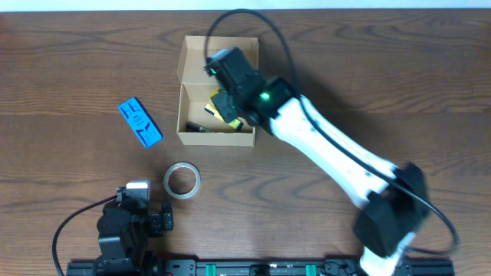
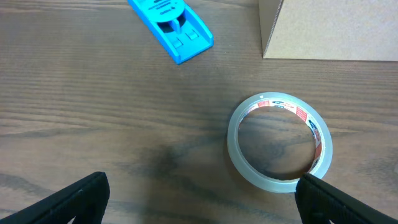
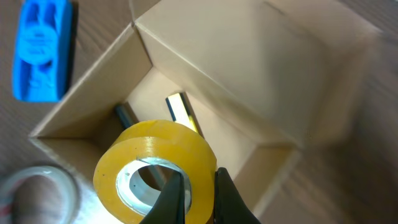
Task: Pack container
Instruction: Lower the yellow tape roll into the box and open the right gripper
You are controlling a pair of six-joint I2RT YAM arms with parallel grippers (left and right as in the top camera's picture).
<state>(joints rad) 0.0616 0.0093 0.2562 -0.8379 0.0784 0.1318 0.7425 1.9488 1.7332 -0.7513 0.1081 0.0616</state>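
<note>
Between the right gripper's (image 3: pixel 193 186) pinched fingers is a round yellow tape roll (image 3: pixel 155 149), over the open tan cardboard box (image 3: pixel 249 74) far out on the brown wooden table (image 1: pixel 77 77). That box looks light and bendy; hold it by a side wall. The right arm (image 1: pixel 330 146) stretches forward, wrist tipped down. The left gripper (image 2: pixel 202 202) is wide open

You're looking at a plain tan container (image 1: pixel 217 139) with no print, on a dark brown table (image 1: pixel 368 69) streaked with wood grain. The packet (image 1: pixel 140 123) is bright blue with darker blue markings on its face. The yellow tape roll (image 3: pixel 146 149) has a pale, whitish core. The clear tape roll (image 2: pixel 234 144) shows a white inner band with red and blue lettering. Your right arm (image 1: pixel 337 157) is white, black at the wrist, with a green light (image 1: pixel 265 97).
</note>
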